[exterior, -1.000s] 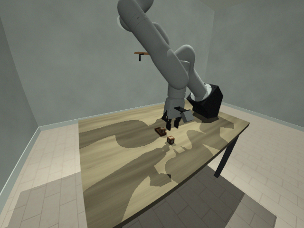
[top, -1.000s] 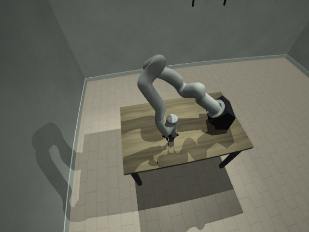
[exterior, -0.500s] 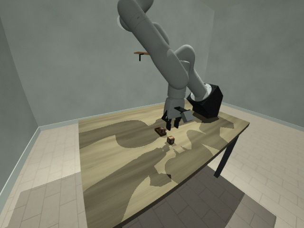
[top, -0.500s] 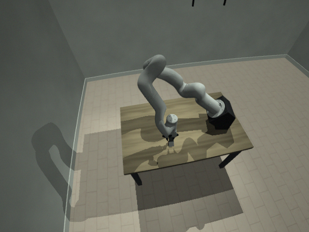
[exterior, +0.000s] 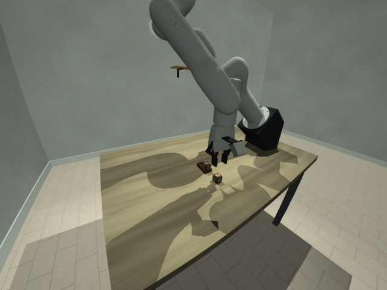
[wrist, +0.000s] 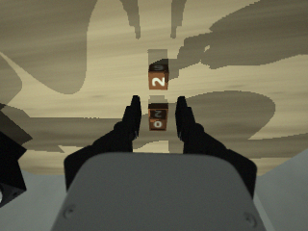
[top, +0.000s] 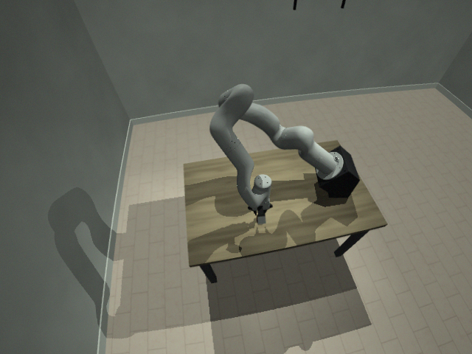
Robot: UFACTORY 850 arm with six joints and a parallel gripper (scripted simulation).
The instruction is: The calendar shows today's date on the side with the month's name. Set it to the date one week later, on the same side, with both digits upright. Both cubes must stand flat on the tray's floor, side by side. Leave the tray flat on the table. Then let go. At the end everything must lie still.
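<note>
A small brown tray (exterior: 202,168) stands on the wooden table and holds one brown cube (wrist: 158,116) that shows a white 0 towards the wrist camera. A second brown cube (wrist: 158,77) with a white 2 stands alone on the table just beyond it; it also shows in the exterior view (exterior: 217,177). My gripper (wrist: 158,105) hangs just above the tray, with its fingers about half open on either side of the 0 cube and not touching it. It also shows from the side (exterior: 218,161). From above, the wrist (top: 260,211) hides the tray and cubes.
The arm's black base (exterior: 262,131) stands at the table's far right corner. A grey camera block (exterior: 237,147) juts out beside the gripper. Broad arm shadows cross the table top.
</note>
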